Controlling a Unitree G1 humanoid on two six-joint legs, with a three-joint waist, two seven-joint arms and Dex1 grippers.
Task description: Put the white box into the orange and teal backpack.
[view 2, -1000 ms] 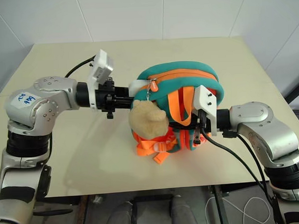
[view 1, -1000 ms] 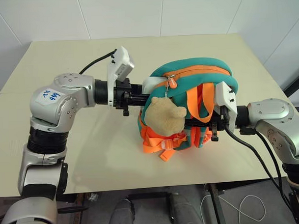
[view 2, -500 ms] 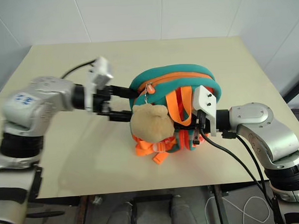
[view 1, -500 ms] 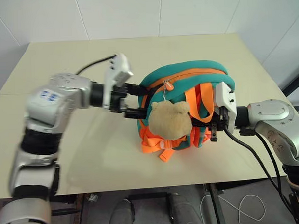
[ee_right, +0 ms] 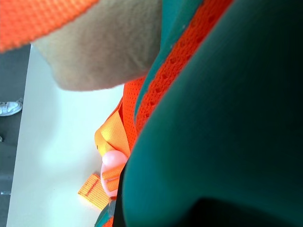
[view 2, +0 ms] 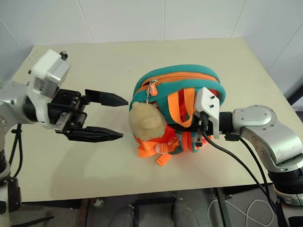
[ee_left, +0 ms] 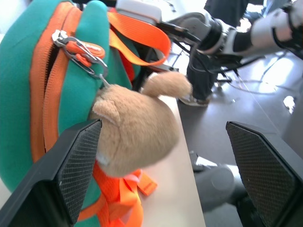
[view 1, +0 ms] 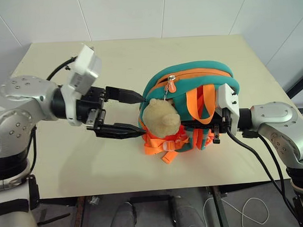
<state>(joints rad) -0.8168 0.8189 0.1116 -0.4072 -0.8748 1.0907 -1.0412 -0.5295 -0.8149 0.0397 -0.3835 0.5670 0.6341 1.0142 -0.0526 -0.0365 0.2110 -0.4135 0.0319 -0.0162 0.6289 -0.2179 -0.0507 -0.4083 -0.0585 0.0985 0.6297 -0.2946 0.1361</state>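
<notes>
A pale cream bench stands against white wall panels and carries the backpack, which sits upright a little toward three o'clock of centre, with its teal top arched over an orange zipper line that is partly open. A tan plush bear charm hangs from the zipper pull on the side facing nine o'clock, and orange straps spill down the near face toward six o'clock. The left pincer hovers at nine o'clock of the backpack, its two black fingers spread wide and holding nothing, their tips level with the bear and just short of it. The right pincer is pressed in at the backpack's three o'clock flank among the straps, fingers drawn together; it looks to be pinching strap or fabric there, though the exact hold is hidden. The white box is on no bare part of the bench; whether it already lies inside cannot be told. The backpack should handle as soft, light and floppy, sagging without support, so the padded rim or a strap is the best hold. The box, a rigid smooth case, would likely be slippery, and is best clamped across its narrow width.
</notes>
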